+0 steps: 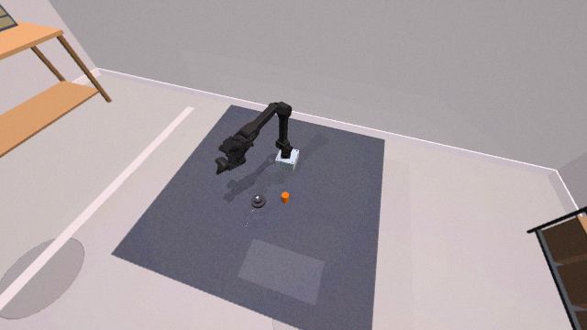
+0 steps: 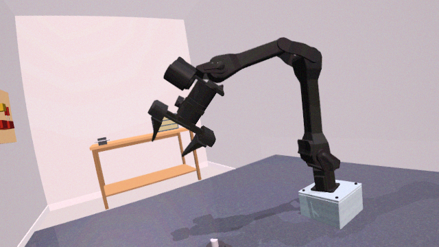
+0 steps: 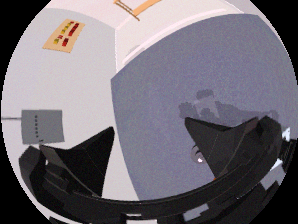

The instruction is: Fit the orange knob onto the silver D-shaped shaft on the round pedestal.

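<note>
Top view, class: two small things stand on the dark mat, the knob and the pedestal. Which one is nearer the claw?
The pedestal, the dark round one with the silver shaft. It stands on the claw's side; the orange knob stands farther right.

No text, label, brand or number can be read anywhere; the wall board beside the wooden counter shows only coloured blocks.

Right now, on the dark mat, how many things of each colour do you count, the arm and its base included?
Orange: 1, the knob
Dark grey: 1, the pedestal with its silver shaft
Black: 1, the arm, gripper open
Pale: 1, the base block
Total: 4
</note>
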Tool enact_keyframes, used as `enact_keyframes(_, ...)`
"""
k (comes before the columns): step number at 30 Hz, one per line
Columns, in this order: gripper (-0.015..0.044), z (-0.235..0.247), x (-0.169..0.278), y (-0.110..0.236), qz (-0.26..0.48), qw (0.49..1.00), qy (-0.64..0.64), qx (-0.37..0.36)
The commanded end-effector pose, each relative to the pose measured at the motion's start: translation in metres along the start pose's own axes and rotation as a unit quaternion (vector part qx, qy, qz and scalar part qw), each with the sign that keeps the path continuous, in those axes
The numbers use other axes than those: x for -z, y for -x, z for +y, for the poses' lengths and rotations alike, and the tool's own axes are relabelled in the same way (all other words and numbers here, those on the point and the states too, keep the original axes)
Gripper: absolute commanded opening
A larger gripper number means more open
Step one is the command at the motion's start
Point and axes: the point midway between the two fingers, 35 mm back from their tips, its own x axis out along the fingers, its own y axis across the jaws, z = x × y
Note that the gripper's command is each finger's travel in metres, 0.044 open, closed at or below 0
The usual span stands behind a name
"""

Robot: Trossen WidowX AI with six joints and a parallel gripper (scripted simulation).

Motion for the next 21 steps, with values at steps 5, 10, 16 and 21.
enact_keyframes(5, 0.0440, -0.033, 0.120, 0.008, 0.142, 0.976, 0.151, 0.064)
enact_keyframes(10, 0.0440, -0.073, 0.193, 0.032, 0.228, 0.931, 0.263, 0.114)
enact_keyframes(16, 0.0440, -0.136, 0.257, 0.074, 0.307, 0.847, 0.397, 0.177)
enact_keyframes(21, 0.0440, -0.161, 0.271, 0.090, 0.329, 0.806, 0.448, 0.202)
